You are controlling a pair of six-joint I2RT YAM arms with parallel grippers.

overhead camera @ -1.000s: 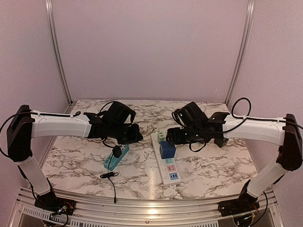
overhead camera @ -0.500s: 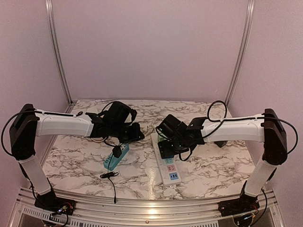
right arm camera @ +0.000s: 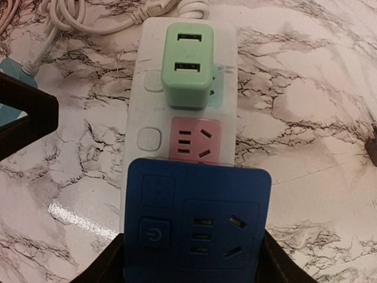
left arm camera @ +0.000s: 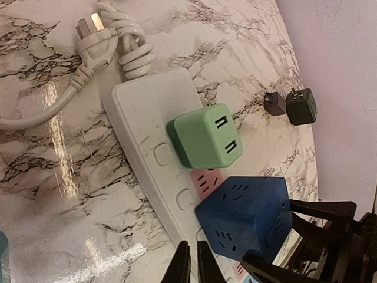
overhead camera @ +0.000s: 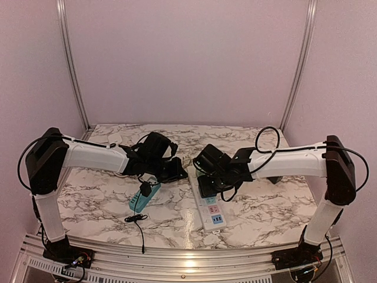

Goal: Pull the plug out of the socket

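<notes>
Squaring up on the blue cube plug (right arm camera: pixel 197 221) before the pull

From above, my right claw (overhead camera: pixel 206 184) sits over the white power strip (overhead camera: pixel 207 219) at mid-bench (overhead camera: pixel 265 206), with my left claw (overhead camera: pixel 178 172) just beside the strip's far end. Left wrist: that claw is clenched on nothing, and the cube stands plugged in next to a green adapter (left arm camera: pixel 206 135). Right wrist: my fingers (right arm camera: pixel 100 268) flank the cube; whether they press yet I cannot tell. I should grip squarely and pull straight up, the left pinning the strip.
</notes>
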